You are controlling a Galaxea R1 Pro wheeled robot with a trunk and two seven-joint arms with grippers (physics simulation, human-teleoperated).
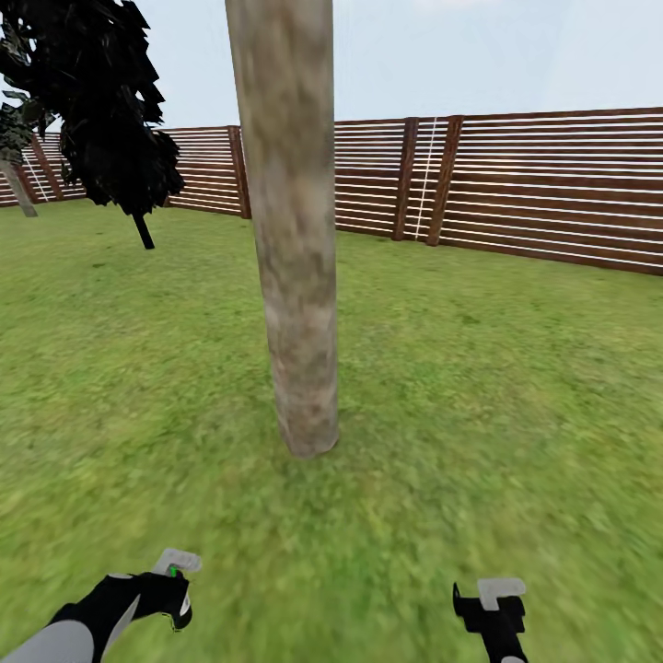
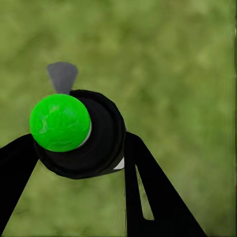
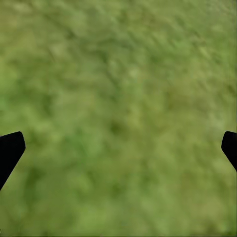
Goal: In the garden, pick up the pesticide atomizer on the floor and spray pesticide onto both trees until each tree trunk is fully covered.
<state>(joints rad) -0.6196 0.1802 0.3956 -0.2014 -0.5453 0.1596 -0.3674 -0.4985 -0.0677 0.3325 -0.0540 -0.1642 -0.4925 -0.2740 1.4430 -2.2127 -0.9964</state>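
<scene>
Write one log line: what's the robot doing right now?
left pincer: shut on atomizer | right pincer: open over grass | tree trunk: straight ahead | spray: none seen

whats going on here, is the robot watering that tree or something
The robot stands on the grass facing a thick bare tree trunk. Its left gripper holds a small dark sprayer with a green cap, fingers closed on it. The right gripper is open and empty above the grass. No spray is visible on the trunk yet.

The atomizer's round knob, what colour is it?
Bright green knob on the dark atomizer, clearest in the left wrist view.
</scene>
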